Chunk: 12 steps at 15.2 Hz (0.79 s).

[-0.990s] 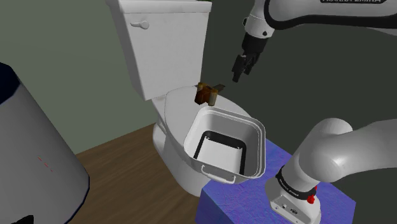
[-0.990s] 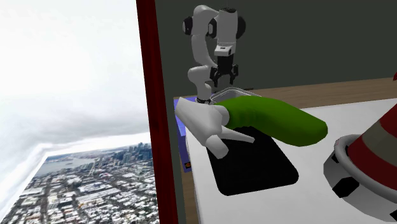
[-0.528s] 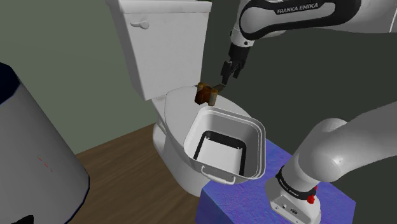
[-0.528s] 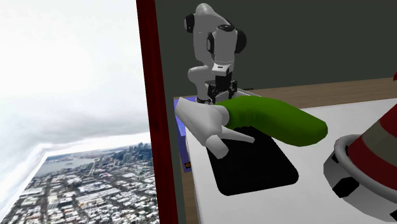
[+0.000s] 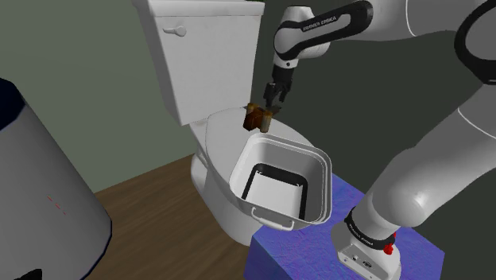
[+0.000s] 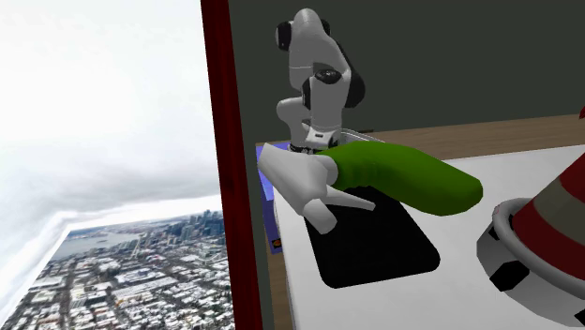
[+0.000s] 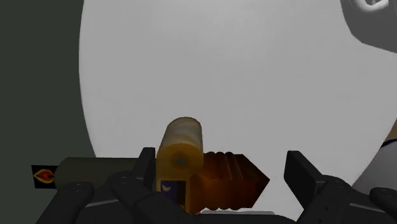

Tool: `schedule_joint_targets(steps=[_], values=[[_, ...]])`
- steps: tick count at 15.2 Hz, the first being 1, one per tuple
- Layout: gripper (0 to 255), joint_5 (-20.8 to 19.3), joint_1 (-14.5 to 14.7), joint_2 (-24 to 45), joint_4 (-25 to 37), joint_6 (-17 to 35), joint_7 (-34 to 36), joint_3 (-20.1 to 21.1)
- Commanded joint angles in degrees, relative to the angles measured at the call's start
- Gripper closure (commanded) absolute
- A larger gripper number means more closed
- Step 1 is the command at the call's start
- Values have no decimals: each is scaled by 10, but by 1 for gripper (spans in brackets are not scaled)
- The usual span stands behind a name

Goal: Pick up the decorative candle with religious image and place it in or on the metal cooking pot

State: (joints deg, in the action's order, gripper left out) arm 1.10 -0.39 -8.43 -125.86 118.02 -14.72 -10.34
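The candle [image 5: 256,118] is an amber-brown piece with a yellow end, lying on its side on the white toilet lid [image 5: 216,143] just in front of the tank. My black gripper [image 5: 271,103] hangs right over it, open. In the wrist view the candle's yellow cylinder [image 7: 181,149] and its ribbed brown part [image 7: 224,179] lie between the spread fingertips [image 7: 146,167], closer to one of them; the gripper [image 7: 222,172] clasps nothing. The pot [image 5: 318,191], a pale, deep rectangular pan, rests tilted between the lid's front and the stand.
The toilet tank [image 5: 203,48] rises close behind the candle. The blue stand [image 5: 314,254] is at the lower right, a large grey drum [image 5: 44,199] at the left. An olive cylinder [image 7: 95,170] is part of the candle. A green object [image 6: 403,173] blocks the second exterior view.
The arm has swung toward the shoulder view's left and come down, bringing the gripper from beside the candle to right over it. The fingers stayed open. Candle and pot have not moved.
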Motion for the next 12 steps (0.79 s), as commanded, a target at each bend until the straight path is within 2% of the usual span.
schedule_joint_targets(steps=[1, 6, 12], values=[[0, 12, 0, 45, 26, 11, -10, -5], [0, 41, -10, 148, 98, 26, -40, -14], [0, 49, -10, 168, 74, 69, -45, -12]])
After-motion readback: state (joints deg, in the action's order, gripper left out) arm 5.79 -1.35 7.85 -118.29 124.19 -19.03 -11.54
